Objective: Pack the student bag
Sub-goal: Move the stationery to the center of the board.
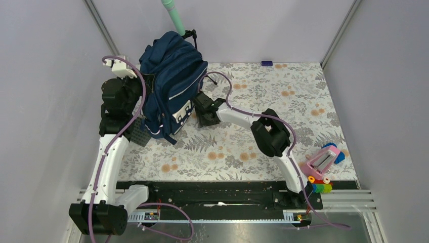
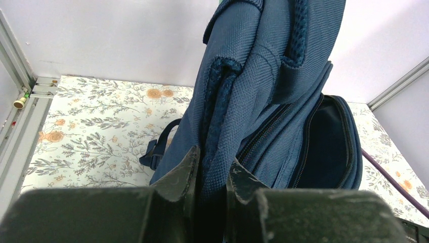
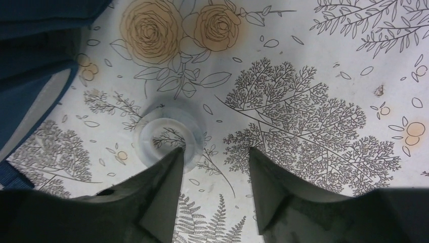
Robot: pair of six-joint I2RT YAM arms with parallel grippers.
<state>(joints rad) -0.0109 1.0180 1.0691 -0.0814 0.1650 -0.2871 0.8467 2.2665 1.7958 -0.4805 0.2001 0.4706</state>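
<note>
The navy student bag (image 1: pixel 172 88) stands upright at the back left of the table, its front pocket with light grey tabs facing me. My left gripper (image 1: pixel 143 101) is at its left side. In the left wrist view the gripper (image 2: pixel 212 163) is shut on a padded fold of the bag (image 2: pixel 253 86), and the main compartment (image 2: pixel 329 147) gapes open to the right. My right gripper (image 1: pixel 203 117) hovers open over the table just right of the bag. In the right wrist view it (image 3: pixel 215 152) is empty, with a clear plastic ring (image 3: pixel 162 132) partly under its left finger.
A pink toy (image 1: pixel 322 161), a blue piece (image 1: pixel 339 156) and a multicoloured toy (image 1: pixel 319 185) lie at the table's front right. A green pole (image 1: pixel 173 15) rises behind the bag. A small purple item (image 1: pixel 266 63) sits at the back edge. The bag's corner (image 3: pixel 30 91) shows left of my right gripper.
</note>
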